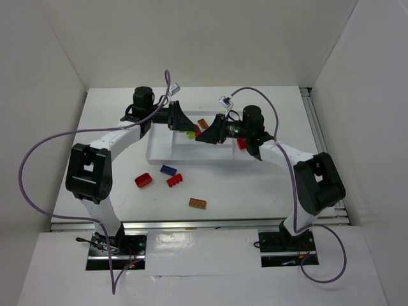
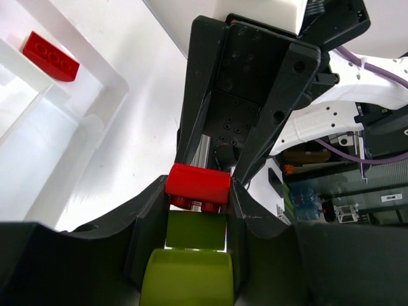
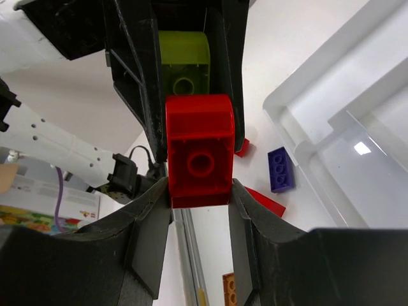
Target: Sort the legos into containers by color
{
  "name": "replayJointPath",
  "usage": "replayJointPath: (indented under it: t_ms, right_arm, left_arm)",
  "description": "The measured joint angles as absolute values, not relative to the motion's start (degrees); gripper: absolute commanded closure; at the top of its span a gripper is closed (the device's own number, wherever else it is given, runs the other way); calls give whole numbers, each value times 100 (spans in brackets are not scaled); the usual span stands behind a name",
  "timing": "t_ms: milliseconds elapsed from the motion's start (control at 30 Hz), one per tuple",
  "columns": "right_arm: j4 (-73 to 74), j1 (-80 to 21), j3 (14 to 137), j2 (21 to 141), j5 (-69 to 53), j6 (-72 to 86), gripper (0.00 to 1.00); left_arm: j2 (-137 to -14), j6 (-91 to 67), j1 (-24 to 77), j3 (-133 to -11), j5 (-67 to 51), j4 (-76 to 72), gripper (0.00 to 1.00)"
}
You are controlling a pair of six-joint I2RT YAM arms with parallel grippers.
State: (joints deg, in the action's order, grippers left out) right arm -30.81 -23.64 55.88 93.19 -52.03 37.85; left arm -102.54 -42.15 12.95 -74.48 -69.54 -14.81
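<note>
Above the white tray [image 1: 159, 153] my two grippers meet tip to tip. My left gripper [image 1: 183, 122] [image 2: 199, 213] is shut on a yellow-green lego [image 2: 194, 268] [image 3: 185, 60] [image 1: 190, 134]. My right gripper [image 1: 207, 134] [image 3: 199, 191] is shut on a red lego [image 3: 199, 153] [image 2: 197, 182]. The red lego's studs press against the yellow-green one's end. On the table in front of the tray lie a red lego [image 1: 143, 180], a dark blue-purple one [image 1: 168, 170] [image 3: 280, 169], another red one [image 1: 174, 181] and an orange-brown one [image 1: 197, 203].
An orange-brown brick [image 1: 203, 123] and a red brick [image 1: 241, 144] [image 2: 51, 56] lie in tray compartments. The tray's raised dividers [image 3: 331, 121] lie well below both grippers. White walls close in the table on three sides.
</note>
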Motion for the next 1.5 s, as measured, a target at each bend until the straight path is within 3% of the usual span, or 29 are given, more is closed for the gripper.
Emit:
replayJointPath:
  t_ms: [467, 833, 867, 900, 1033, 1167, 1333, 1500]
  right_arm:
    - [-3085, -2359, 5618, 9607, -5037, 3885, 91]
    - [-3070, -2364, 5994, 10269, -5017, 3946, 91]
    - [-3041, -2364, 6020, 10333, -5006, 3922, 91]
    - [-3017, -2364, 6040, 10374, -4987, 3892, 91]
    - [-2908, -2366, 6045, 10547, -4888, 3752, 91]
    - [-2714, -2379, 6045, 10689, -4742, 3607, 91]
    - [-2530, -2397, 6045, 10847, -4556, 3533, 91]
    - [-2449, -2397, 6049, 10912, -4464, 3483, 91]
  left_arm:
    - [-10451, -3522, 1288, -7828, -6558, -252, 100]
    - [-10656, -3428, 1162, -7719, -6167, -336, 100]
    - [-10698, -3417, 1151, -7712, -6158, -344, 98]
    - [-10748, -3350, 1140, -7712, -6152, -346, 80]
    - [-10973, -3144, 1144, -7741, -6097, -274, 61]
    - [-11222, -2993, 1175, -7815, -5981, -145, 52]
    - [-11417, -2873, 1188, -7824, -5774, -102, 51]
    - [-11443, -2724, 1188, -7824, -5498, -14, 42]
